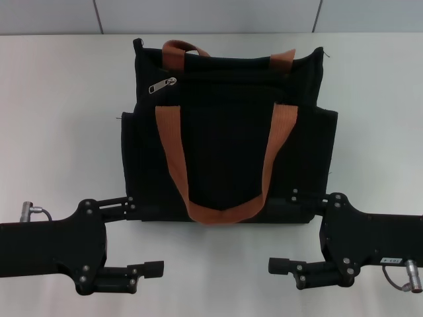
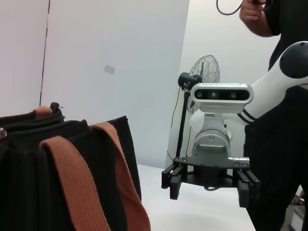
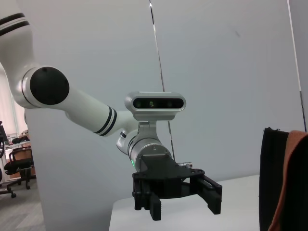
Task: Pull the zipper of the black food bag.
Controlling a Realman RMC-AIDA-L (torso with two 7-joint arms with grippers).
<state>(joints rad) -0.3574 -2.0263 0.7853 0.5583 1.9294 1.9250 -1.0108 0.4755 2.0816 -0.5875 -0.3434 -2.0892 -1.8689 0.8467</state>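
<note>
We see the black food bag (image 1: 225,132) standing upright on the counter (image 1: 59,119), so we should pinch the small stiff zipper (image 1: 162,86) near its far-left top edge, both end effectors (image 1: 132,238) (image 1: 297,231) hovering wide open nearby.

The head camera looks steeply down from above onto the white table (image 1: 59,119), the black food bag (image 1: 225,152) filling the middle. Each wrist camera sits low, near table level, facing sideways across the scene — the left one sees the right gripper (image 2: 210,185), the right one the left gripper (image 3: 179,201). All three views share the bag.
</note>
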